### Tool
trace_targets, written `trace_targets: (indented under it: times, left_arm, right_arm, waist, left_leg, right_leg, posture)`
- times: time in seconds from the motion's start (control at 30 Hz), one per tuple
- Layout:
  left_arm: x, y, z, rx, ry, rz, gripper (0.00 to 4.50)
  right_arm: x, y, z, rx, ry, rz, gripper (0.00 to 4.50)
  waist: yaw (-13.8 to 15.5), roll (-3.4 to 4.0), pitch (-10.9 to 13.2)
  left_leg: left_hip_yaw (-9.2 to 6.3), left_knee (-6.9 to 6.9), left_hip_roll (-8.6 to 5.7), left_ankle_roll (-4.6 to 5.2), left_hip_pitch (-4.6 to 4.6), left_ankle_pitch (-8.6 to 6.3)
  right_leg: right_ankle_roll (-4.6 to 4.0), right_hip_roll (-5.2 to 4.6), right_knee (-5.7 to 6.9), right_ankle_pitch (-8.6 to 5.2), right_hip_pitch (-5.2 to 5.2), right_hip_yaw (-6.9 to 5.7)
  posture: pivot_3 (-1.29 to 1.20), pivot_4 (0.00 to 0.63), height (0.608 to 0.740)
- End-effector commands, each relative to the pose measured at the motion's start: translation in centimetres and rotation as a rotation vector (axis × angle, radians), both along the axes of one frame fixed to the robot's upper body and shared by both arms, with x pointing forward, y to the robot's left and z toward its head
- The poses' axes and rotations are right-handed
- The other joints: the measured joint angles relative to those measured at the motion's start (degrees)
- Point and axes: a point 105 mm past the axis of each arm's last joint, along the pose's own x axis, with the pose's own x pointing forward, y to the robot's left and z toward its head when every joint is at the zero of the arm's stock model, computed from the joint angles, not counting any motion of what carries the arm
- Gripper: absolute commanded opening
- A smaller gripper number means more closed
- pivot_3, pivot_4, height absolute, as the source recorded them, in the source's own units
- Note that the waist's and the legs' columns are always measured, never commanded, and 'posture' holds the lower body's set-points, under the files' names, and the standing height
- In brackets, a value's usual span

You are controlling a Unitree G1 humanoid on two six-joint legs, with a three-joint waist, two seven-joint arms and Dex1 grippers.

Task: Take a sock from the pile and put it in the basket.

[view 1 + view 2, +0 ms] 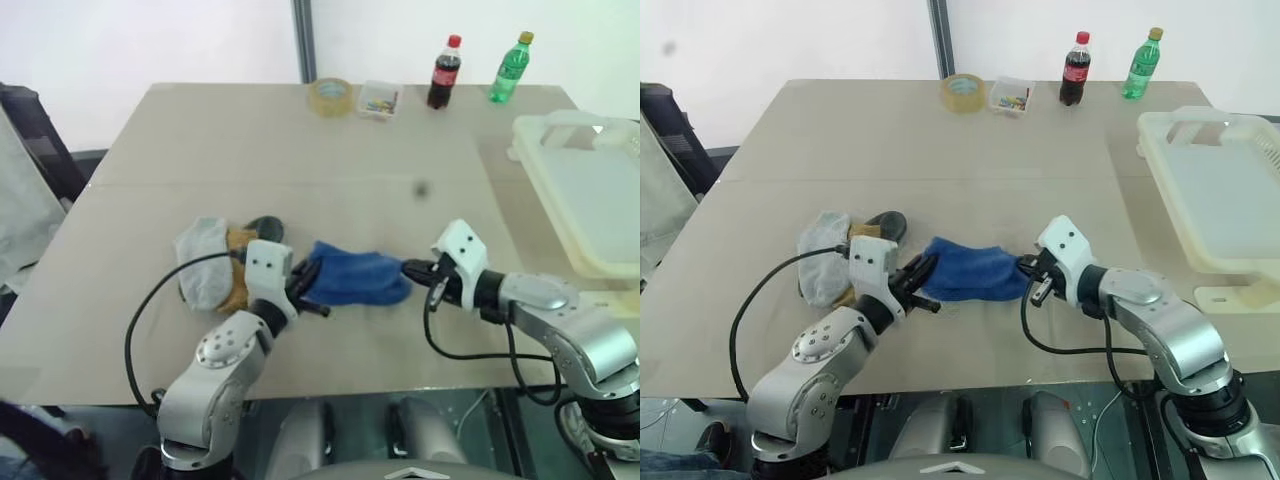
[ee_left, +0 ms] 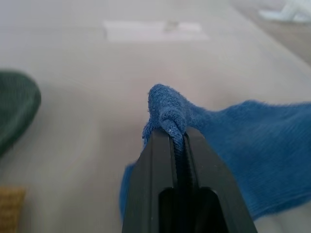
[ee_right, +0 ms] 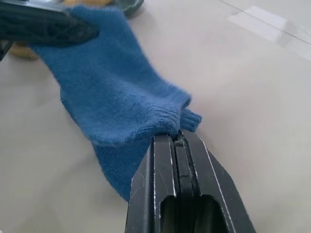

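A blue sock (image 1: 355, 278) is stretched just over the table between my two grippers. My left gripper (image 1: 308, 287) is shut on the sock's left end, and the cloth bunches above its closed fingertips (image 2: 165, 145). On the right end, at the cuff, my right gripper (image 1: 408, 270) is shut as well, and the cuff (image 3: 170, 121) is pinched between its fingers. The pile (image 1: 205, 265) lies just left of my left gripper: a grey sock, a mustard one (image 1: 240, 270) and a dark green one (image 1: 265, 228). The cream basket (image 1: 560, 122) stands at the table's right edge.
Along the table's far edge stand a tape roll (image 1: 331, 96), a small clear box (image 1: 379, 100), a cola bottle (image 1: 445, 72) and a green bottle (image 1: 510, 68). Bare tabletop (image 1: 330, 180) lies between the sock and the basket.
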Motion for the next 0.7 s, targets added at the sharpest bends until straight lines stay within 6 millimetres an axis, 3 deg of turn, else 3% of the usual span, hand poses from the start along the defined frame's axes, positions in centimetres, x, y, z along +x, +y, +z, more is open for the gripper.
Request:
trace_targets:
  times: [0.03, 0.3, 0.7]
  left_arm:
    - [0.0, -0.5, 0.5, -0.013, -0.031, -0.020, 0.10]
    - [-0.4, -2.4, 0.1, -0.096, 0.004, -0.066, 0.10]
    - [-0.2, -2.0, 0.3, -0.055, -0.027, 0.017, 0.10]
  right_arm:
    - [-0.1, -0.1, 1.1, 0.009, -0.050, 0.000, 0.00]
    - [0.3, -1.2, 1.3, 0.002, -0.052, -0.047, 0.00]
    - [1.3, -2.3, 0.0, -0.012, -0.017, -0.123, 0.00]
  waist:
    - [0.01, 0.00, 0.00]
    - [-0.03, -0.01, 0.00]
    - [-0.05, -0.01, 0.01]
  left_leg:
    - [0.00, 0.00, 0.00, 0.00, 0.00, 0.00]
    - [0.00, 0.00, 0.00, 0.01, -0.02, 0.00]
    - [0.00, 0.00, -0.01, 0.01, -0.01, -0.01]
  right_leg:
    - [0.00, 0.00, -0.01, 0.00, 0.00, 0.00]
    - [0.00, 0.04, -0.03, 0.00, 0.00, 0.01]
    - [0.00, 0.11, -0.03, 0.00, 0.00, 0.01]
  posture:
    - [0.00, 0.150, 0.735]
    - [0.00, 0.150, 0.735]
    - [0.00, 0.150, 0.735]
